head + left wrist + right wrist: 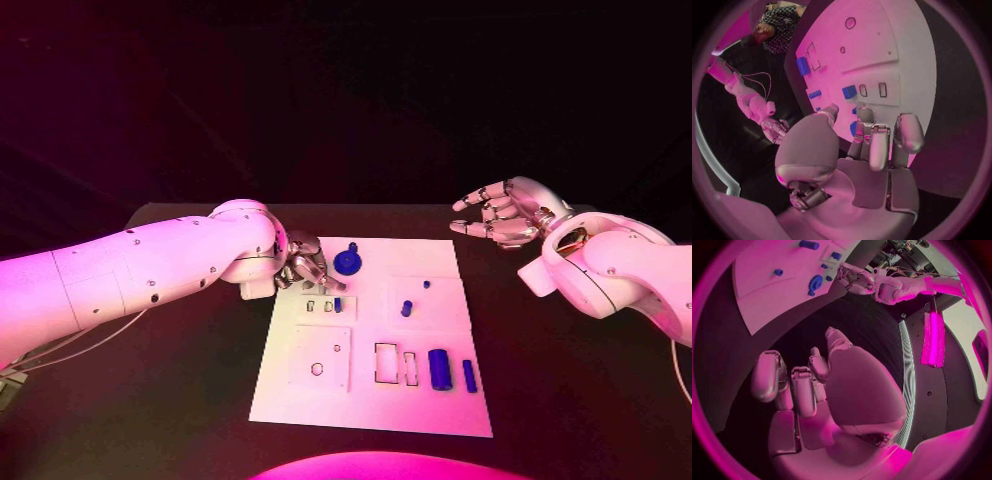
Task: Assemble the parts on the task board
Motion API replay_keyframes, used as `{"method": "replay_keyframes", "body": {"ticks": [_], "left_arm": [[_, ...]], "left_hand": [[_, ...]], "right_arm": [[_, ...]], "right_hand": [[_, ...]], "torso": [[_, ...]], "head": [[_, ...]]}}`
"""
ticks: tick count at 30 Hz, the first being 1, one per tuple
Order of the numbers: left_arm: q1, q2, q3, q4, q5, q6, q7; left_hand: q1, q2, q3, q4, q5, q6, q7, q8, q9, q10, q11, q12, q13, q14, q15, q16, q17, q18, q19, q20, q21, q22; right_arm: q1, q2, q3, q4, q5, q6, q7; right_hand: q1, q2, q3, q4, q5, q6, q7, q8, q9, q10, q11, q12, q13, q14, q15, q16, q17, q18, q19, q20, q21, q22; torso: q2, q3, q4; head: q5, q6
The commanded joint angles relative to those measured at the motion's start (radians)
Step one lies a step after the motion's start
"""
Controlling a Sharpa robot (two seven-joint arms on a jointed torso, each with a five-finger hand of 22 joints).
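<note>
The white task board (368, 400) lies in the middle of the table. My left hand (304, 266) hangs over its far left corner, fingers pointing down beside a round blue part (348, 262). In the left wrist view, blue (855, 128) shows between the thumb and the fingers (879, 142); I cannot make out a grip on it. A small blue piece (329, 305) sits by the slots just below the hand. Another small piece (407, 308) lies mid-board. A blue cylinder (440, 368) and a thin blue bar (470, 374) lie near the right edge. My right hand (498, 215) is raised off the board's far right corner, fingers apart and empty.
Empty cut-outs (389, 362) and a panel with a hole (319, 368) mark the board's near half. Bare black table (173, 400) lies on both sides of the board. The right wrist view shows the board (773, 295), the round part (815, 283) and my left hand (856, 280).
</note>
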Motion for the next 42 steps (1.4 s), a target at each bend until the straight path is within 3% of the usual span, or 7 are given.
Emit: {"method": "replay_keyframes", "body": {"ticks": [1,23,42], "left_arm": [[0.003,0.009,-0.001,0.000,0.001,0.042,-0.011],[0.004,0.049,-0.015,-0.032,0.001,0.090,-0.007],[0.004,0.064,-0.016,-0.056,-0.003,0.112,-0.009]], "left_hand": [[-0.005,0.006,-0.006,0.000,0.005,-0.010,-0.001,0.006,0.002,-0.004,0.002,-0.001,-0.005,0.029,-0.007,0.003,0.090,-0.010,0.005,0.001,0.004,0.001],[0.012,0.021,-0.007,-0.002,0.007,-0.023,0.001,0.008,0.017,-0.028,0.004,-0.014,-0.026,0.024,-0.005,0.000,0.083,-0.009,0.000,0.002,0.001,-0.004],[0.057,0.034,0.002,-0.003,0.007,-0.030,0.002,0.008,0.034,-0.032,0.005,-0.013,-0.024,0.023,-0.004,-0.001,0.081,-0.009,-0.002,0.004,0.000,-0.005]], "right_arm": [[0.000,0.005,0.000,-0.003,0.001,0.020,0.009],[0.000,0.016,0.000,0.003,-0.011,0.024,0.004],[-0.001,0.022,-0.001,0.000,-0.018,0.035,0.000]], "right_hand": [[-0.009,0.001,0.006,0.000,0.004,0.000,-0.001,0.006,0.000,-0.010,0.000,-0.006,-0.001,0.065,-0.004,-0.005,0.108,0.012,-0.001,-0.002,-0.002,0.052],[-0.008,0.002,0.010,0.000,0.009,-0.002,-0.001,0.007,-0.001,-0.012,0.000,-0.009,-0.004,0.065,-0.004,-0.004,0.109,0.012,-0.001,-0.002,-0.002,0.052],[-0.001,0.000,0.018,-0.003,0.009,-0.004,-0.001,0.010,-0.001,-0.013,0.000,-0.010,-0.006,0.065,-0.005,-0.005,0.108,0.012,0.000,-0.003,-0.002,0.053]], "torso": [[0.000,-0.0002,-0.0005],[-0.002,0.0006,-0.0017],[-0.001,0.0002,-0.0005]], "head": [[-0.004,-0.003],[-0.007,-0.011],[-0.010,-0.015]]}}
